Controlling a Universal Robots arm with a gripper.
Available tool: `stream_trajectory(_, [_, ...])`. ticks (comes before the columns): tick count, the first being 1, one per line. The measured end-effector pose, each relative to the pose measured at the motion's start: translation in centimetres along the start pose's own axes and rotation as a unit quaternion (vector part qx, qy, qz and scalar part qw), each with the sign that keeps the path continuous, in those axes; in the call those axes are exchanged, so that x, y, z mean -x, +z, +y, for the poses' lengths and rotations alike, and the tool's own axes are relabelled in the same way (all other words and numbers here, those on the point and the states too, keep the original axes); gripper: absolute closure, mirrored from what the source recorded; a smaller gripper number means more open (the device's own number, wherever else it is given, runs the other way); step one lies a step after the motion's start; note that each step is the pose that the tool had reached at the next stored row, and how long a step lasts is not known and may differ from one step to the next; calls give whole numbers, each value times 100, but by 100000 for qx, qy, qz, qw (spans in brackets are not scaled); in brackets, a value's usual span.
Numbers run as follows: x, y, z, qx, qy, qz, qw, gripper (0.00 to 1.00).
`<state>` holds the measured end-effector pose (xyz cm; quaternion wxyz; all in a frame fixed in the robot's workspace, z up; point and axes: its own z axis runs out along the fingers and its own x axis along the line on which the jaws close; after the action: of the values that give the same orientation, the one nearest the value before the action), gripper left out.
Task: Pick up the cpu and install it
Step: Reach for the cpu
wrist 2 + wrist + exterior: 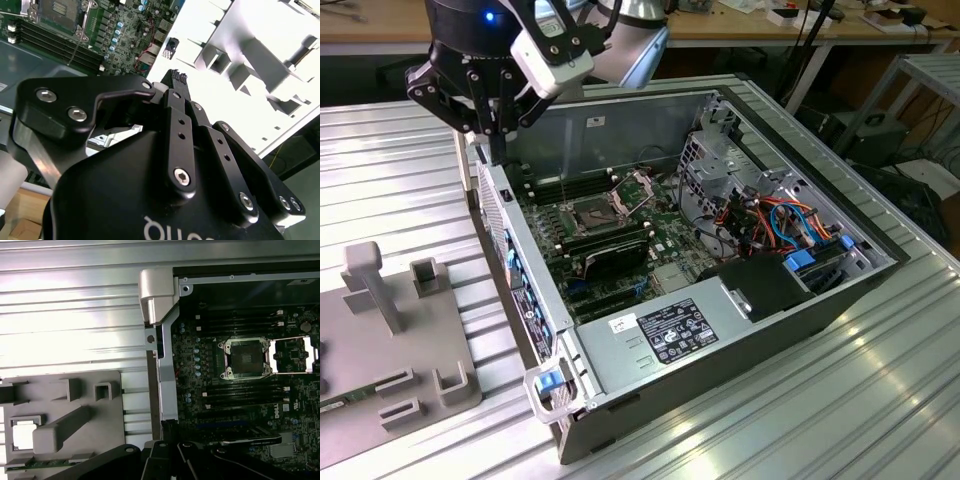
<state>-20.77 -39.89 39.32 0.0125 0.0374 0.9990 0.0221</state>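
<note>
1. Over the wall of the open computer case (620,125), on the exterior view's left and toward its far end, hangs the gripper (497,150).
2. Its two fingers are pressed together at the tips. I can see nothing held between them, neither in the exterior view nor in the second wrist view.
3. The cpu (22,434) seems to be the bright square lying in a framed recess of the grey fixture (100,420). Glare hides its surface, so I am not fully sure.
4. The fixture lies on the ribbed metal table (400,170), just beside the case and apart from the gripper.
5. Inside the case, the socket (246,357) shows a dark centre within its metal frame, with long memory sticks (240,390) beside it.
</note>
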Motion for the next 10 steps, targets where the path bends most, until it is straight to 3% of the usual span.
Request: stream_trajectory(10, [-3, 0, 0, -3, 1, 2, 100000, 89])
